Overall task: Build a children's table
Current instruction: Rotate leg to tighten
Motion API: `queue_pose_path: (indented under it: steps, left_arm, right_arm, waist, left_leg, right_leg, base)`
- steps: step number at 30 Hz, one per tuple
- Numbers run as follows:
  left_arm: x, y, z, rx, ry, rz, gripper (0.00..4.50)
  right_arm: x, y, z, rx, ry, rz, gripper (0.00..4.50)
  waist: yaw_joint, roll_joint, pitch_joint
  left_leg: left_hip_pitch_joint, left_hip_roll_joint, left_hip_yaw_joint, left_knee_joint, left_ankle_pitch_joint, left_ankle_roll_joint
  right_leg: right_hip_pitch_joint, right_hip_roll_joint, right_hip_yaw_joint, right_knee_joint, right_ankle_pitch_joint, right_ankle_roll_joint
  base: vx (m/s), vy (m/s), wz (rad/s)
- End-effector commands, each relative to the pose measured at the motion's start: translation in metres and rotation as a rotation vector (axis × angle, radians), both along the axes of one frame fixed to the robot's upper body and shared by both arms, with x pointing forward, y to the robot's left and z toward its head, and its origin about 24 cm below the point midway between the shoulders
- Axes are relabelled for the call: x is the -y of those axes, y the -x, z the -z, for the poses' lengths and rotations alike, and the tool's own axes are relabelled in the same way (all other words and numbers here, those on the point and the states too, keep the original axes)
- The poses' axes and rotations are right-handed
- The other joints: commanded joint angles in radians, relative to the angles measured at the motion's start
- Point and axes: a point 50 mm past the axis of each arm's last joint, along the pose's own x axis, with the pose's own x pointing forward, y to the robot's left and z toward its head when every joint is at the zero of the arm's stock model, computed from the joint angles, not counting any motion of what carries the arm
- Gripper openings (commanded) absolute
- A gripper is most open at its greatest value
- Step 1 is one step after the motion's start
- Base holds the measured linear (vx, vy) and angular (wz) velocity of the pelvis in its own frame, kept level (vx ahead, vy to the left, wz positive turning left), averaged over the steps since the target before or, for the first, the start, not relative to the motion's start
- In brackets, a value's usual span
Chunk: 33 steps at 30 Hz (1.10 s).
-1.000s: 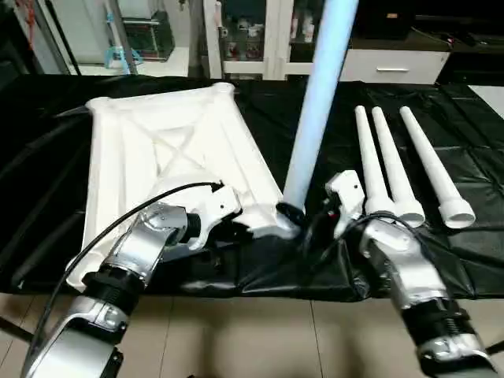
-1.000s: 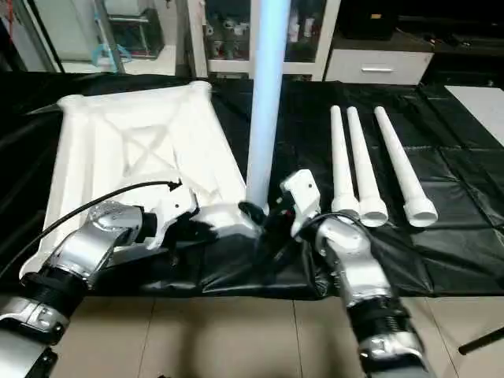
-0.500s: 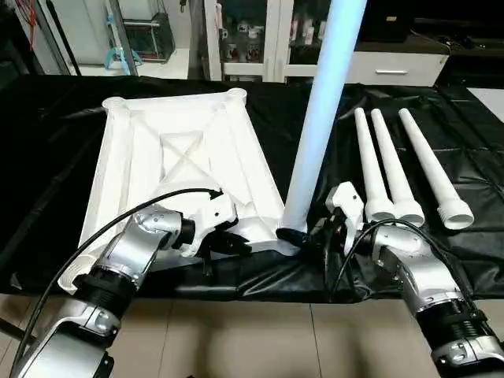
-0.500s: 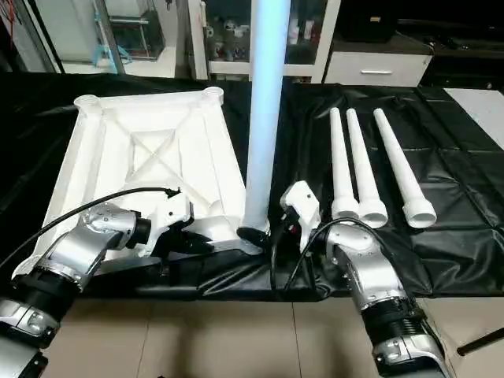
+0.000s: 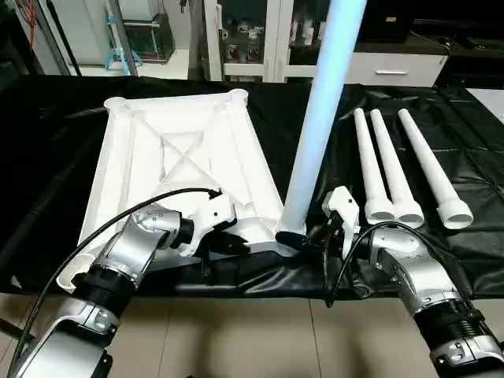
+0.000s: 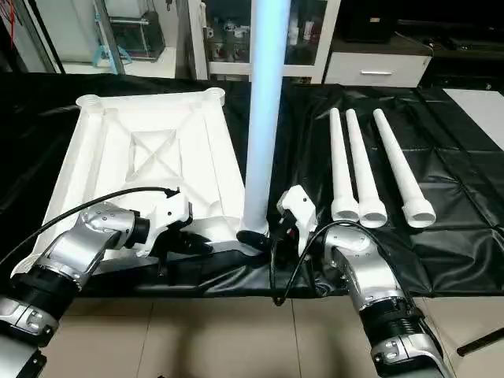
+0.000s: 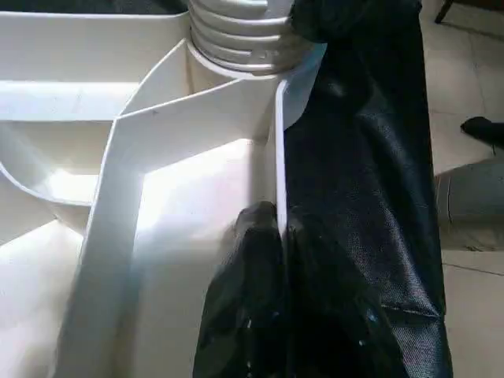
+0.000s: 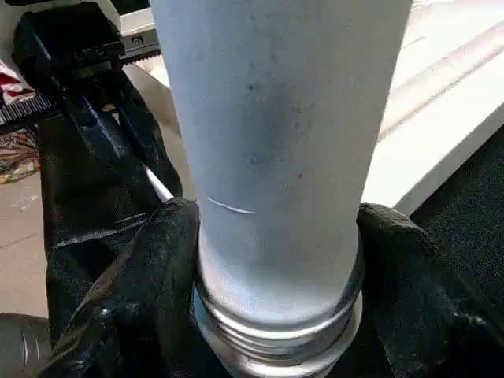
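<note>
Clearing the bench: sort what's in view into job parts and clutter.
Job: tabletop, upside down; upright leg at its near corner socket; three spare legs lying on the right.

Clutter: black cover; cabinets behind.

Smooth white plastic tabletop (image 5: 177, 161) on glossy black cover (image 5: 472, 169)

Your left gripper (image 7: 279, 236) is pinching the tabletop's (image 7: 181, 189) thin outer wall, just beside the corner socket (image 7: 244, 79) where the leg's threaded end (image 7: 236, 31) is sitting.
</note>
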Motion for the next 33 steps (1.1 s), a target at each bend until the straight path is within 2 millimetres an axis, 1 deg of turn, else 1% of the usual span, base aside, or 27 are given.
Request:
queue_pose_path:
  steps: [1, 5, 7, 8, 9, 10, 11, 12, 13, 14, 15, 16, 17, 18, 19, 20, 21, 22, 23, 24, 25, 26, 27, 28, 30, 31, 33]
  left_arm:
    - [0.002, 0.009, 0.013, -0.071, -0.051, 0.061, 0.00]
    - [0.002, 0.009, 0.014, -0.073, -0.051, 0.063, 0.00]
    - [0.002, 0.009, 0.014, -0.072, -0.045, 0.051, 0.00]
    - [0.002, 0.009, 0.014, -0.072, -0.045, 0.051, 0.00]
    - [0.003, 0.008, 0.014, -0.070, -0.039, 0.040, 0.00]
    - [0.006, 0.005, 0.014, -0.060, -0.013, -0.006, 0.00]
    - [0.006, 0.005, 0.014, -0.060, -0.013, -0.006, 0.00]
    - [0.012, 0.000, 0.013, -0.052, 0.011, -0.075, 0.00]
    - [0.016, -0.003, 0.013, -0.048, 0.026, -0.121, 0.00]
    - [0.018, -0.005, 0.014, -0.047, 0.032, -0.144, 0.00]
    - [0.020, -0.006, 0.014, -0.046, 0.037, -0.165, 0.00]
    - [0.026, -0.012, 0.015, -0.040, 0.046, -0.244, 0.00]
    - [0.031, -0.018, 0.015, -0.028, 0.049, -0.332, 0.00]
    - [0.035, -0.026, 0.015, -0.019, 0.050, -0.454, 0.00]
    - [0.035, -0.026, 0.015, -0.019, 0.050, -0.454, 0.00]
    - [0.039, -0.034, 0.014, 0.004, 0.042, -0.567, 0.00]
    - [0.041, -0.040, 0.013, 0.033, 0.041, -0.668, 0.00]
    - [0.044, -0.044, 0.012, 0.054, 0.047, -0.736, 0.00]
    - [0.046, -0.047, 0.011, 0.067, 0.052, -0.769, 0.00]
    - [0.050, -0.048, 0.009, 0.080, 0.054, -0.795, 0.00]
    - [0.053, -0.050, 0.007, 0.090, 0.056, -0.810, 0.00]
    - [0.054, -0.050, 0.007, 0.093, 0.058, -0.813, 0.00]
    - [0.057, -0.051, 0.005, 0.100, 0.060, -0.814, 0.00]
    - [0.057, -0.051, 0.005, 0.100, 0.060, -0.814, 0.00]
    - [0.058, -0.051, 0.004, 0.102, 0.058, -0.813, 0.00]
    - [0.058, -0.051, 0.005, 0.100, 0.056, -0.810, 0.00]
    - [0.057, -0.050, 0.006, 0.101, 0.053, -0.803, 0.00]
  right_arm:
    - [0.000, 0.000, 0.002, -0.016, 0.010, -0.013, 2.74]
    - [-0.001, 0.001, 0.003, -0.019, 0.009, -0.016, 2.74]
    - [0.000, -0.003, 0.008, -0.030, 0.025, 0.048, 2.74]
    - [0.000, -0.003, 0.008, -0.030, 0.025, 0.048, 2.74]
    - [0.000, -0.004, 0.009, -0.032, 0.030, 0.075, 2.73]
    - [0.000, -0.010, 0.015, -0.038, 0.048, 0.169, 2.73]
    - [0.000, -0.010, 0.015, -0.038, 0.048, 0.169, 2.73]
    - [-0.003, -0.015, 0.019, -0.047, 0.053, 0.255, 2.72]
    - [-0.005, -0.017, 0.022, -0.054, 0.054, 0.308, 2.72]
    - [-0.007, -0.019, 0.023, -0.058, 0.052, 0.334, 2.72]
    - [-0.009, -0.020, 0.024, -0.062, 0.050, 0.357, 2.72]
    - [-0.013, -0.024, 0.027, -0.073, 0.044, 0.436, 2.72]
    - [-0.019, -0.027, 0.029, -0.082, 0.042, 0.504, 2.72]
    - [-0.024, -0.032, 0.031, -0.088, 0.048, 0.594, 2.72]
    - [-0.024, -0.032, 0.031, -0.088, 0.048, 0.594, 2.72]
    - [-0.030, -0.035, 0.032, -0.112, 0.034, 0.680, 2.72]
    - [-0.035, -0.039, 0.033, -0.134, 0.017, 0.771, 2.72]
    - [-0.041, -0.041, 0.034, -0.163, -0.007, 0.832, 2.72]
    - [-0.044, -0.042, 0.034, -0.183, -0.022, 0.863, 2.72]
    - [-0.050, -0.043, 0.034, -0.188, -0.027, 0.894, 2.72]
    - [-0.056, -0.044, 0.033, -0.185, -0.025, 0.910, 2.72]
    - [-0.058, -0.044, 0.033, -0.180, -0.023, 0.911, 2.72]
    - [-0.064, -0.045, 0.031, -0.172, -0.023, 0.903, 2.72]
    - [-0.064, -0.045, 0.031, -0.172, -0.023, 0.903, 2.72]
    - [-0.066, -0.045, 0.031, -0.171, -0.025, 0.899, 2.72]
    - [-0.069, -0.045, 0.030, -0.167, -0.025, 0.884, 2.72]
    - [-0.073, -0.045, 0.029, -0.159, -0.038, 0.851, 2.72]
  waist:
    - [0.000, -0.010, -0.060]
    - [0.000, -0.010, -0.060]
    - [0.000, -0.009, -0.060]
    - [-0.002, -0.009, -0.058]
    - [-0.003, -0.010, -0.056]
    - [-0.005, -0.010, -0.054]
    - [-0.008, -0.011, -0.052]
    - [-0.013, -0.011, -0.049]
    - [-0.019, -0.010, -0.047]
    - [-0.021, -0.010, -0.046]
    - [-0.025, -0.011, -0.047]
    - [-0.032, -0.015, -0.045]
    - [-0.035, -0.015, -0.043]
    - [-0.039, -0.014, -0.043]
    - [-0.038, -0.016, -0.044]
    - [-0.035, -0.015, -0.045]
    - [-0.036, -0.016, -0.045]
    - [-0.039, -0.016, -0.045]
    - [-0.038, -0.018, -0.045]
    - [-0.036, -0.016, -0.049]
    - [-0.033, -0.017, -0.051]
    - [-0.032, -0.016, -0.052]
    - [-0.029, -0.015, -0.054]
    - [-0.027, -0.016, -0.055]
    - [-0.026, -0.016, -0.057]
    - [-0.025, -0.016, -0.057]
    - [-0.025, -0.015, -0.057]
  left_leg:
    - [0.015, 0.059, -0.021, -0.065, -0.131, 0.077]
    - [0.015, 0.059, -0.021, -0.065, -0.133, 0.078]
    - [0.015, 0.060, -0.022, -0.065, -0.129, 0.077]
    - [0.014, 0.059, -0.022, -0.066, -0.143, 0.073]
    - [0.016, 0.059, -0.022, -0.068, -0.165, 0.064]
    - [0.017, 0.059, -0.022, -0.070, -0.189, 0.051]
    - [0.015, 0.057, -0.022, -0.070, -0.202, 0.042]
    - [0.016, 0.057, -0.025, -0.075, -0.234, 0.018]
    - [0.021, 0.058, -0.027, -0.078, -0.276, -0.005]
    - [0.023, 0.058, -0.029, -0.079, -0.294, -0.013]
    - [0.021, 0.057, -0.031, -0.079, -0.304, -0.019]
    - [0.021, 0.055, -0.031, -0.081, -0.327, -0.026]
    - [0.023, 0.054, -0.032, -0.080, -0.340, -0.030]
    - [0.024, 0.052, -0.033, -0.079, -0.354, -0.041]
    - [0.027, 0.052, -0.036, -0.080, -0.357, -0.044]
    - [0.025, 0.052, -0.037, -0.080, -0.353, -0.037]
    - [0.025, 0.050, -0.035, -0.079, -0.356, -0.032]
    - [0.029, 0.047, -0.032, -0.077, -0.365, -0.031]
    - [0.029, 0.047, -0.035, -0.079, -0.367, -0.032]
    - [0.025, 0.048, -0.035, -0.079, -0.347, -0.027]
    - [0.024, 0.050, -0.033, -0.080, -0.329, -0.021]
    - [0.023, 0.050, -0.032, -0.079, -0.316, -0.018]
    - [0.018, 0.049, -0.030, -0.079, -0.281, -0.002]
    - [0.016, 0.048, -0.028, -0.077, -0.257, 0.014]
    - [0.013, 0.048, -0.026, -0.075, -0.224, 0.036]
    - [0.013, 0.048, -0.026, -0.074, -0.216, 0.042]
    - [0.012, 0.048, -0.025, -0.073, -0.213, 0.053]
  right_leg:
    - [0.048, -0.060, 0.040, -0.052, -0.050, -0.281]
    - [0.048, -0.059, 0.040, -0.053, -0.054, -0.281]
    - [0.047, -0.059, 0.040, -0.052, -0.054, -0.281]
    - [0.046, -0.059, 0.040, -0.055, -0.070, -0.280]
    - [0.045, -0.059, 0.040, -0.058, -0.101, -0.274]
    - [0.042, -0.060, 0.042, -0.062, -0.137, -0.269]
    - [0.041, -0.061, 0.042, -0.065, -0.161, -0.265]
    - [0.040, -0.061, 0.042, -0.069, -0.227, -0.248]
    - [0.036, -0.061, 0.042, -0.076, -0.290, -0.235]
    - [0.035, -0.062, 0.043, -0.080, -0.316, -0.227]
    - [0.036, -0.062, 0.043, -0.079, -0.329, -0.221]
    - [0.031, -0.060, 0.044, -0.085, -0.367, -0.201]
    - [0.026, -0.059, 0.044, -0.087, -0.389, -0.197]
    - [0.024, -0.060, 0.044, -0.088, -0.421, -0.189]
    - [0.025, -0.060, 0.042, -0.093, -0.436, -0.183]
    - [0.027, -0.062, 0.042, -0.095, -0.440, -0.171]
    - [0.023, -0.059, 0.042, -0.099, -0.438, -0.163]
    - [0.015, -0.058, 0.044, -0.100, -0.441, -0.168]
    - [0.018, -0.059, 0.042, -0.103, -0.448, -0.162]
    - [0.021, -0.059, 0.042, -0.099, -0.415, -0.161]
    - [0.023, -0.057, 0.042, -0.097, -0.358, -0.165]
    - [0.023, -0.057, 0.042, -0.093, -0.324, -0.173]
    - [0.030, -0.057, 0.042, -0.086, -0.257, -0.185]
    - [0.032, -0.057, 0.042, -0.083, -0.220, -0.195]
    - [0.037, -0.058, 0.041, -0.080, -0.186, -0.206]
    - [0.038, -0.058, 0.041, -0.079, -0.177, -0.208]
    - [0.038, -0.059, 0.041, -0.080, -0.185, -0.215]
  base:
    - [0.000, 0.000, 0.00]
    - [0.000, 0.000, 0.00]
    - [0.000, 0.000, 0.00]
    - [0.000, 0.000, 0.00]
    - [0.000, 0.000, 0.00]
    - [0.000, 0.000, 0.00]
    - [0.000, 0.000, 0.00]
    - [0.000, 0.000, 0.00]
    - [0.000, 0.000, 0.00]
    - [0.000, 0.000, 0.00]
    - [0.000, 0.000, 0.00]
    - [0.000, 0.000, 0.00]
    - [0.000, 0.000, 0.00]
    - [0.000, 0.000, 0.00]
    - [0.000, 0.000, 0.00]
    - [0.000, 0.000, 0.00]
    - [0.000, 0.000, 0.00]
    - [0.000, 0.000, 0.00]
    - [0.000, 0.000, 0.00]
    - [0.000, 0.000, 0.00]
    - [0.000, 0.000, 0.00]
    - [0.000, 0.000, 0.00]
    - [0.000, 0.000, 0.00]
    - [0.000, 0.000, 0.00]
    - [0.000, 0.000, 0.00]
    - [0.000, 0.000, 0.00]
    - [0.000, 0.000, 0.00]
